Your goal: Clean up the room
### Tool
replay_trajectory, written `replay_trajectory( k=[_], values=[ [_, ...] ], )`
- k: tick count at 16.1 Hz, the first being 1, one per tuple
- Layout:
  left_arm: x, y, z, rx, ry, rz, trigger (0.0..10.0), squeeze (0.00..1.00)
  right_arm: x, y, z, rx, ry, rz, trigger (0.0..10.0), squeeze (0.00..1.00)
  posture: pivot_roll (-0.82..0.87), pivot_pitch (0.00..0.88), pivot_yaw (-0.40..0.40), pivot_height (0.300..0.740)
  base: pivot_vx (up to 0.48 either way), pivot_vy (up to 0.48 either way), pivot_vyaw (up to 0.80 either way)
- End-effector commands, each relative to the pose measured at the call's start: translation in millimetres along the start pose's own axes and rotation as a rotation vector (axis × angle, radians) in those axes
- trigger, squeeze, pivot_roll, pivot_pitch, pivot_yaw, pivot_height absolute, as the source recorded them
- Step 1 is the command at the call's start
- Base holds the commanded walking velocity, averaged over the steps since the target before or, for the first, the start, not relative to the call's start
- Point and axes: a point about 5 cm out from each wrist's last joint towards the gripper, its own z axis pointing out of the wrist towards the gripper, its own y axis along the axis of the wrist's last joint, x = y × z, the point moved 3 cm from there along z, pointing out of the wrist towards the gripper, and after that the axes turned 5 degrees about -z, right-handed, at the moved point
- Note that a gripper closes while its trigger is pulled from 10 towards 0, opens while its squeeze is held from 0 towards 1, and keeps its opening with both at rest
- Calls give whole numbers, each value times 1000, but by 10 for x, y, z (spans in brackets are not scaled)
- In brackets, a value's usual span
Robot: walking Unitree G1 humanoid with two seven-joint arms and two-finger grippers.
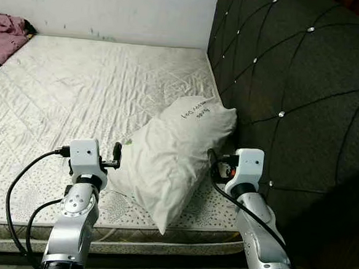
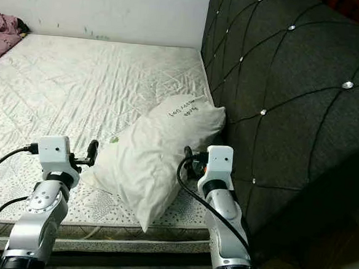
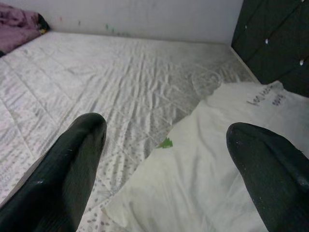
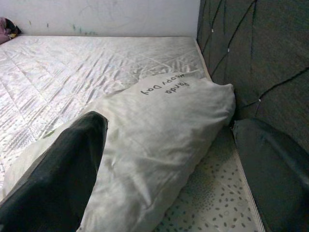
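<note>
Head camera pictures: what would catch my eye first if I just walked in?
A plump white pillow with handwriting lies on the bare quilted mattress, one end against the dark tufted headboard. The robot's open left tool and open right tool flank it, one on each side.

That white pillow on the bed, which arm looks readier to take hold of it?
Probably the right. The right tool stands open at the pillow's right edge, near the headboard. The left tool, also open, sits at the pillow's left edge.
</note>
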Motion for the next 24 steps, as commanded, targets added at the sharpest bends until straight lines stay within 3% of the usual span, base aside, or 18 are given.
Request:
replay_trajectory(
  k=[1,8,17,24],
  values=[
    [-6,72,-6,-27,2,9,10000,0,-19,48,-10,-11,-2,1,10000,0,36,26,-23,740,0,0,0],
    [28,75,-107,-11,10,1,10000,0,28,41,-102,6,8,19,10000,0,40,86,-17,740,0,0,0],
    [25,51,-140,14,17,-8,10000,0,33,40,-137,21,16,36,10000,0,36,99,-21,640,0,0,0],
    [83,43,-132,19,57,-39,10000,0,13,37,-121,27,15,38,10000,0,34,93,-28,640,0,0,0]
  ],
)
